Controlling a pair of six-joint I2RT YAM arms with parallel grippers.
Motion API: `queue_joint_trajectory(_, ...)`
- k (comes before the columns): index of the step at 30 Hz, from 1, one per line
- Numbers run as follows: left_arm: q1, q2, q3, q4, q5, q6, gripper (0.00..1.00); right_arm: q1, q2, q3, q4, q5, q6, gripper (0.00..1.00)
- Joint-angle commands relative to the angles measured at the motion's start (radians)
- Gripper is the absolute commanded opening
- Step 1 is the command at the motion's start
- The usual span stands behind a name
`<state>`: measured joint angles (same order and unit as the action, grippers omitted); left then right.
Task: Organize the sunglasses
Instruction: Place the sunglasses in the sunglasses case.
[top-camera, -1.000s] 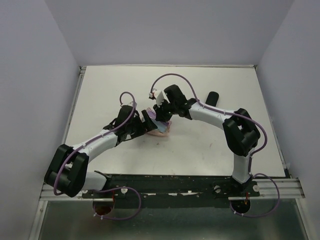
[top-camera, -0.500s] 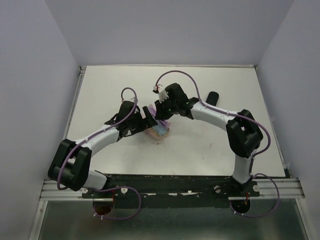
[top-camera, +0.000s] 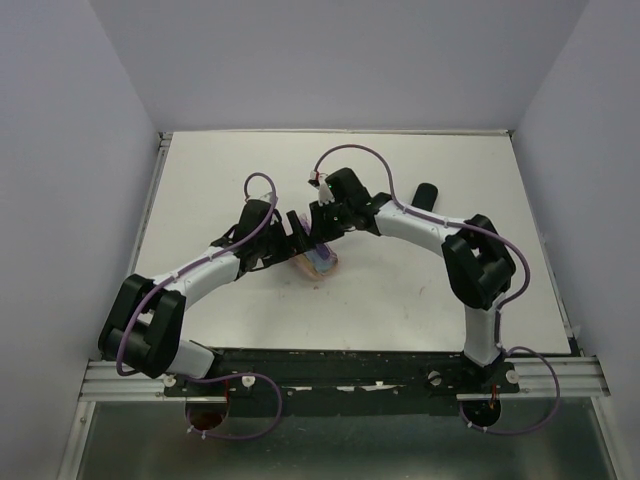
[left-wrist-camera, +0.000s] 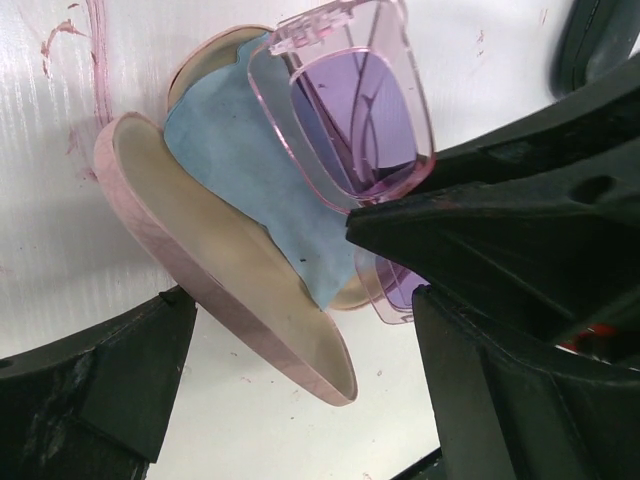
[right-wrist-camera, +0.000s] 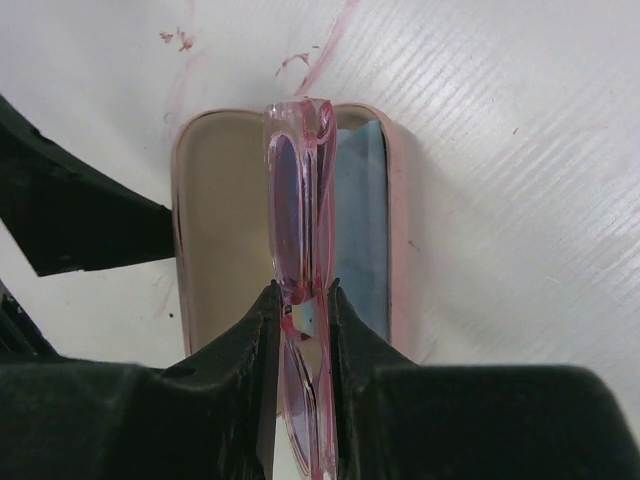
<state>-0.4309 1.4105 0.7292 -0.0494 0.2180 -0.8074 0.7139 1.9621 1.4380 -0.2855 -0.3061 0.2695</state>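
Right pincer (right-wrist-camera: 303, 300): clamped on the folded pink-purple glasses (right-wrist-camera: 300, 190), gripping near the middle, at the bridge, so a lens sticks out on either side of the jaws.
Glasses, position: held over the open pink case (right-wrist-camera: 225, 225), running along its length. That alignment looks chosen so they can go straight down into the tray. I cannot tell whether they touch it yet.
Blue cloth (right-wrist-camera: 360, 220): lies inside the case under the glasses, seemingly as padding for the lenses.
Left pincer (left-wrist-camera: 305, 320): jaws wide apart and holding nothing, with the raised case lid (left-wrist-camera: 220, 290) between them. One finger (left-wrist-camera: 120, 380) is just beside the lid's edge.
Left pincer, likely reason: probably placed there to steady the case or keep the lid from tipping shut while the glasses go in.
Case, position: on the desk (top-camera: 400, 290), midway between the two arms.
Step in hand: lowering the glasses in, with release and lid closing to follow.
Orange pair: not seen in these views.
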Motion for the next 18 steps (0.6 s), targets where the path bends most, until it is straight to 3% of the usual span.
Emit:
queue_joint_trajectory(1, 0.007, 0.001, 0.010, 0.022, 0.024, 0.014, 0.98, 0.001, 0.049, 0.025, -0.030, 0.015, 0.054, 0.25)
queue_joint_trajectory(18, 0.007, 0.004, 0.007, 0.029, 0.032, 0.013, 0.98, 0.005, 0.083, 0.024, -0.044, -0.018, -0.044, 0.35)
